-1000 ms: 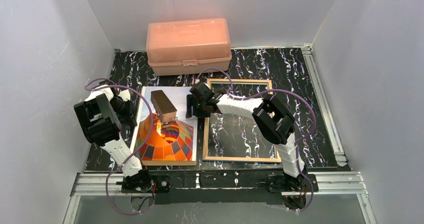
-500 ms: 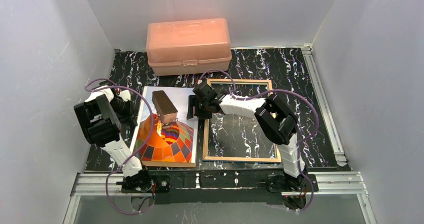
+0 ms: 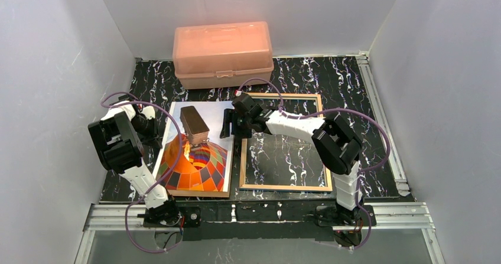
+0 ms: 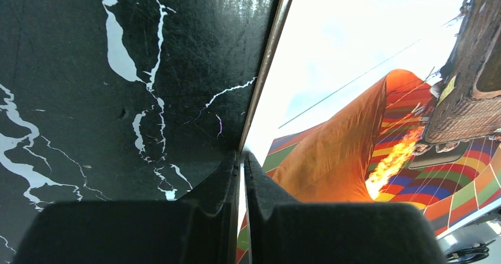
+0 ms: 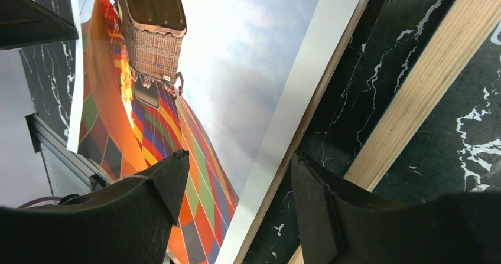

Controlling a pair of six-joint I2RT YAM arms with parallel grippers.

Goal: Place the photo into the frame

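— From above, what is new?
— The left gripper [image 3: 155, 139] has closed on the left edge of the photo [image 3: 201, 163], centre-left. The right gripper [image 3: 227, 124] has barely shifted, its jaws spread at the photo's right edge. A lift looks ready. The frame [image 3: 283, 188] lies just right of the photo, with its pale wood rim showing and nothing in it yet.
— Left wrist?
— At bottom centre, matte black jaws pressed together pinch the thin, glossy photo [image 4: 331, 51] over the black marbled table [image 4: 118, 69].
— Right wrist?
— The open right gripper [image 5: 239, 157] straddles the photo's white border. The frame's flat wood rim [image 5: 431, 81] runs along the upper right.
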